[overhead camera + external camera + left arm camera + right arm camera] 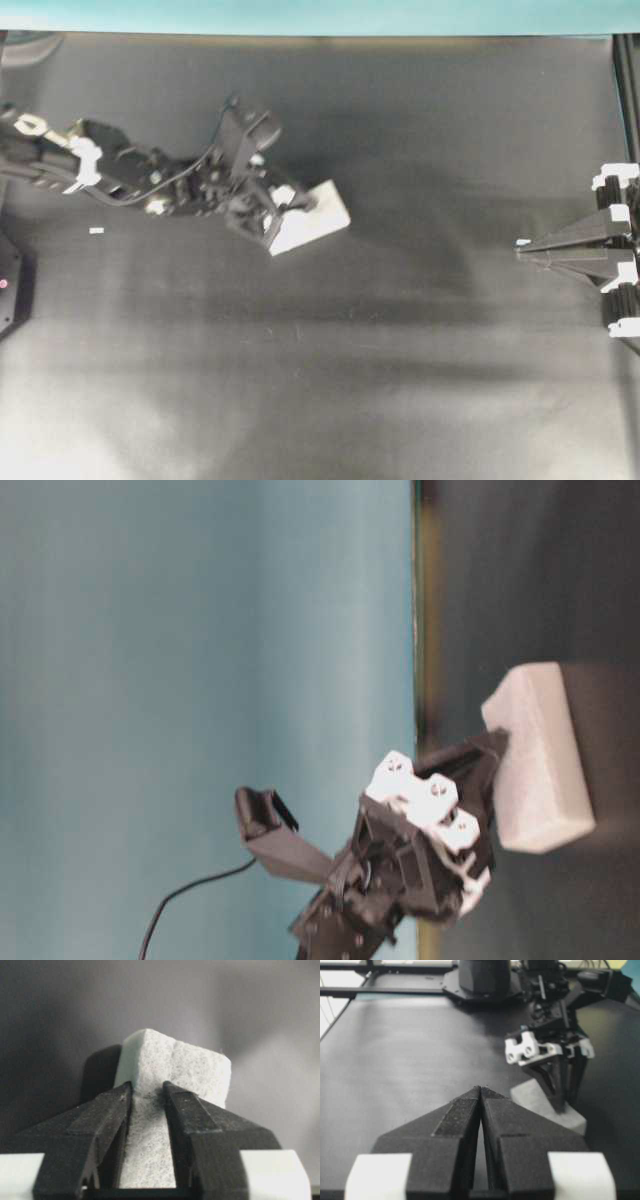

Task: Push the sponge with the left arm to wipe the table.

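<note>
sponge (pixel 172 1075) flat on table (pixel 400 380), left of centre in the overhead view. left gripper (pixel 147 1091) tips narrowly parted, sponge clamped between. right gripper (pixel 481 1091) clenched, empty, well apart. only the overhead view shows a white fleck (pixel 96 231).

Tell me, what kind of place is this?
Probably a robot lab bench: a wide matte black table with a teal backdrop, two black jointed robot arms, and only a small white rectangular sponge to practise wiping with.
</note>
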